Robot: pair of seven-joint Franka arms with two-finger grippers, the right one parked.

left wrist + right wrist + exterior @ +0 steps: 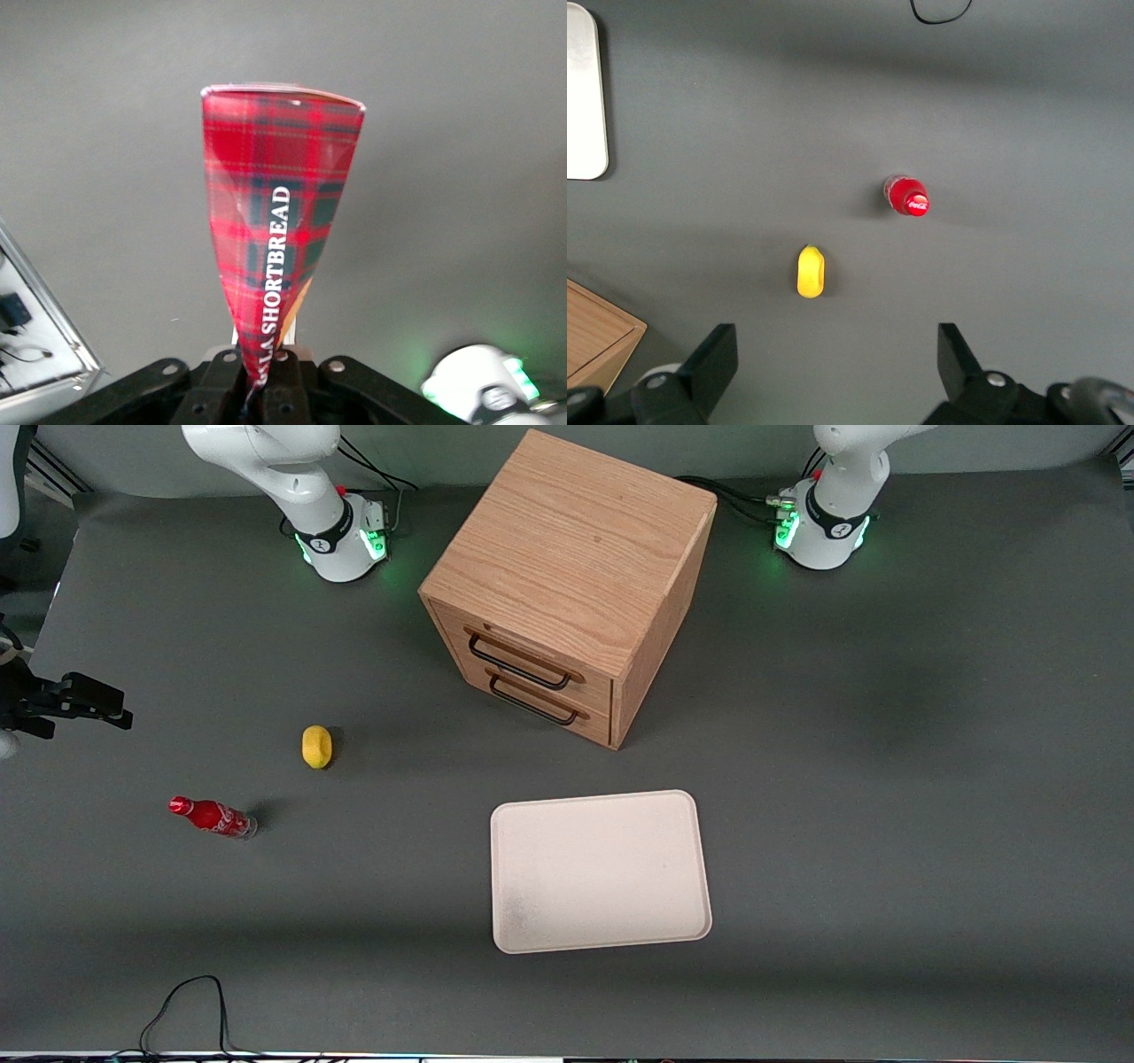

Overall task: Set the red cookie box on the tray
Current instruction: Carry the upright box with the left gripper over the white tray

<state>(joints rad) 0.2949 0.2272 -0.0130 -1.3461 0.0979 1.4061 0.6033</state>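
Hanging from the left arm's gripper (263,382), the red tartan shortbread carton (279,221) fills the left wrist view: the red cookie box the task names. It is pinched at one narrow end between the black fingers, jaws closed tight on the card, its long body reaching away over bare grey table (461,177). Grip at the end, likely so the rest can be laid flat on release. White lettering runs along the side; a sliver of tan print shows near the clamp. Box looks clear of any surface.

Front view: neither box nor working gripper appears; both arms' white bases show, so the load is presumably high, out of shot. The large cream-white rectangular tray with rounded corners (691,868) lies flat and bare, nearer the camera than the oak-veneer two-drawer cabinet (567,576), both drawers shut. A small yellow lemon-shaped object (316,746) and a small red soda bottle (211,817) sit toward the parked arm's end, well apart from the tray. No obstruction over the target.

Right wrist view: yellow object (811,271) and bottle cap (908,197) seen from above, tray edge (589,115) just visible. Judgement: carry phase; lowering and release remain.
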